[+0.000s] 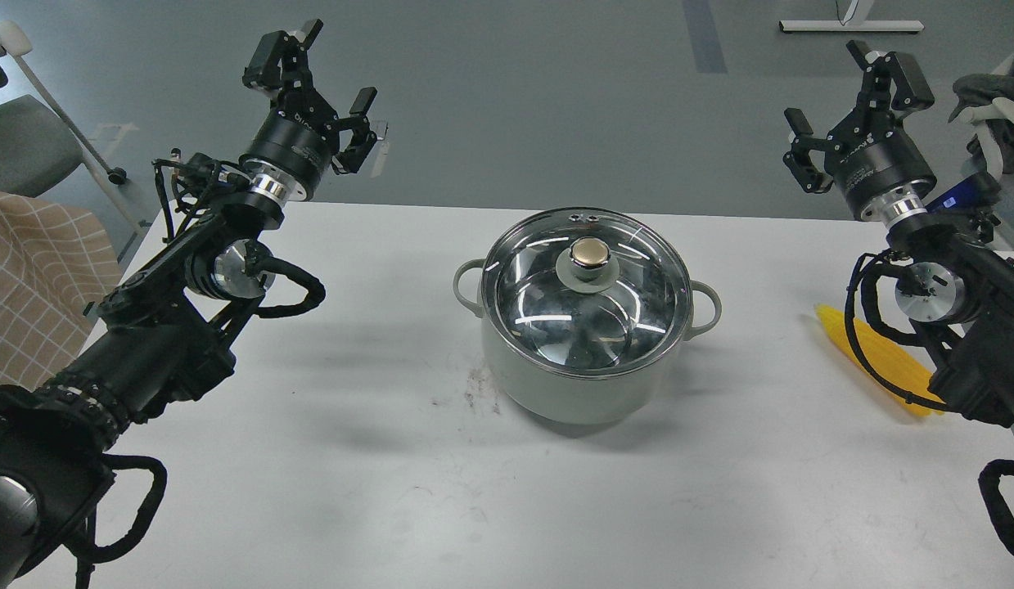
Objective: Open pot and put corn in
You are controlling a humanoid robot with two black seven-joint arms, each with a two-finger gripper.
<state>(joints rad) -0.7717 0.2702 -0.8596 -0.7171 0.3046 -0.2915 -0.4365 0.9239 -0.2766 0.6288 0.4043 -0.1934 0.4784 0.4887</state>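
The pale grey-green pot (584, 384) stands in the middle of the white table (376, 458). A glass lid with a gold knob (589, 254) sits on it, closed. The yellow corn cob (875, 348) lies on the table at the right, partly hidden behind my right arm and its cable. My left gripper (336, 69) is open and empty, raised past the table's far left edge. My right gripper (846, 86) is open and empty, raised past the far right edge. Both are well away from the pot.
A grey chair (20, 143) and a checked cloth (36, 278) stand left of the table. Another chair (998, 114) is at the far right. A small dirty smudge (476, 384) marks the table left of the pot.
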